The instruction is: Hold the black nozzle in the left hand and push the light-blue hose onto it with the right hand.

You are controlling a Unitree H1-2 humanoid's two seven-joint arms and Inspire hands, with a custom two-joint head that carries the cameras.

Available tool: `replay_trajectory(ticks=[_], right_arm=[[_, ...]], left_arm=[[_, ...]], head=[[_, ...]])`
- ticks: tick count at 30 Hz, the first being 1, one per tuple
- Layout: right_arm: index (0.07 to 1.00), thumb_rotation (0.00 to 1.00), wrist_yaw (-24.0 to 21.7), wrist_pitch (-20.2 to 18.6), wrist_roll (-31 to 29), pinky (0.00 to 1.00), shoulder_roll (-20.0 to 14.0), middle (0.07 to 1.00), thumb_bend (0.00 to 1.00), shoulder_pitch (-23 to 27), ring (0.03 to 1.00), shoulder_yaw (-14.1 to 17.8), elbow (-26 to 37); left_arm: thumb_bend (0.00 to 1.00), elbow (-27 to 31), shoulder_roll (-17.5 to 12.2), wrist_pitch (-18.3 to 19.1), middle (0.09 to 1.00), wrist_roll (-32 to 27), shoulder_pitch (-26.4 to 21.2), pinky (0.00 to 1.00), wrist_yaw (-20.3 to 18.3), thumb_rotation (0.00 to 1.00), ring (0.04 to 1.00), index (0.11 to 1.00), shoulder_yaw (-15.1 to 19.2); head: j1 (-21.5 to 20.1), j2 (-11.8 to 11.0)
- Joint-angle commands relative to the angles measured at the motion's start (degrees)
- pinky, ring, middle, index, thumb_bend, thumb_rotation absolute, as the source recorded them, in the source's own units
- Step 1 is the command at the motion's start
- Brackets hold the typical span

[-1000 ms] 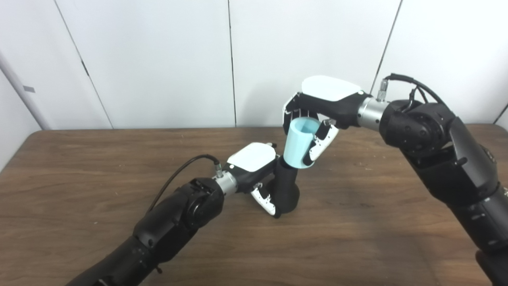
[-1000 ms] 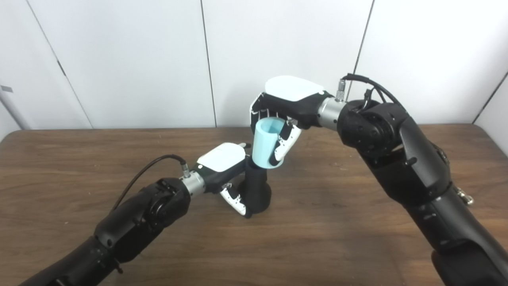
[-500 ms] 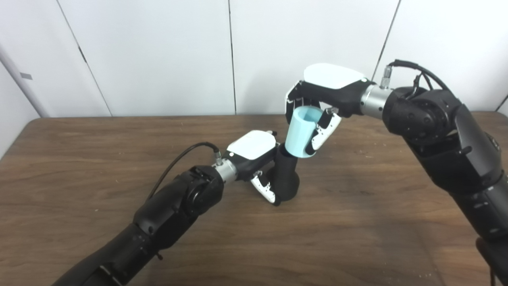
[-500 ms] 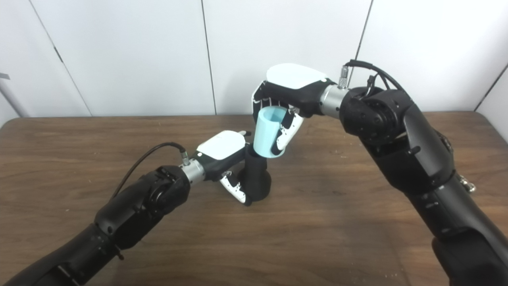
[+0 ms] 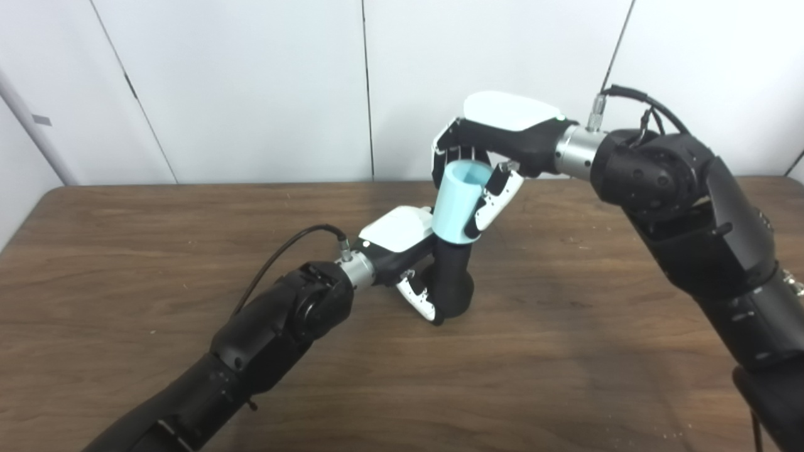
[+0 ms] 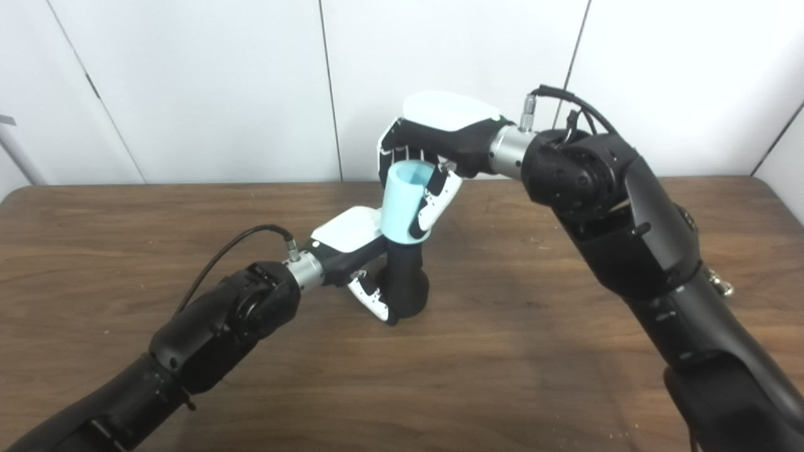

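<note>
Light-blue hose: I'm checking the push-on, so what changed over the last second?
The right hand carried the light-blue hose leftward, so its lower end now sits over the top of the black nozzle. The left hand kept gripping the nozzle, which stayed put on the table.

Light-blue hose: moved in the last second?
Yes. The light-blue hose in the right hand shifted left, now more squarely over the black nozzle, which the left hand holds on the table.
</note>
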State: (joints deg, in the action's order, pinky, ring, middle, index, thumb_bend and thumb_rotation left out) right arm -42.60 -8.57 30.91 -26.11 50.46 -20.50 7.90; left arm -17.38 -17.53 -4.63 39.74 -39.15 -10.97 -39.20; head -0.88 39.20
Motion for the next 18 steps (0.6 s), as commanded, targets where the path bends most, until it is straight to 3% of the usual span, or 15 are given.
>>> replay_trajectory(ticks=[1,18], right_arm=[[0.476,0.0,1.31,1.12,-0.59,0.38,-0.75,0.491,0.5,3.46,0.466,1.62,0.86],[0.479,0.0,-0.56,0.32,2.02,0.41,-2.07,0.476,0.51,1.74,0.451,-0.01,1.68]], left_arm=[[0.53,-3.06,-2.14,0.97,0.476,3.91,3.53,1.0,-6.01,0.0,0.636,0.493,-2.85],[0.53,-2.89,-2.6,0.43,0.469,3.69,3.22,1.0,-6.05,0.0,0.619,0.497,-2.27]], head=[[-0.14,0.05],[-0.26,0.54]])
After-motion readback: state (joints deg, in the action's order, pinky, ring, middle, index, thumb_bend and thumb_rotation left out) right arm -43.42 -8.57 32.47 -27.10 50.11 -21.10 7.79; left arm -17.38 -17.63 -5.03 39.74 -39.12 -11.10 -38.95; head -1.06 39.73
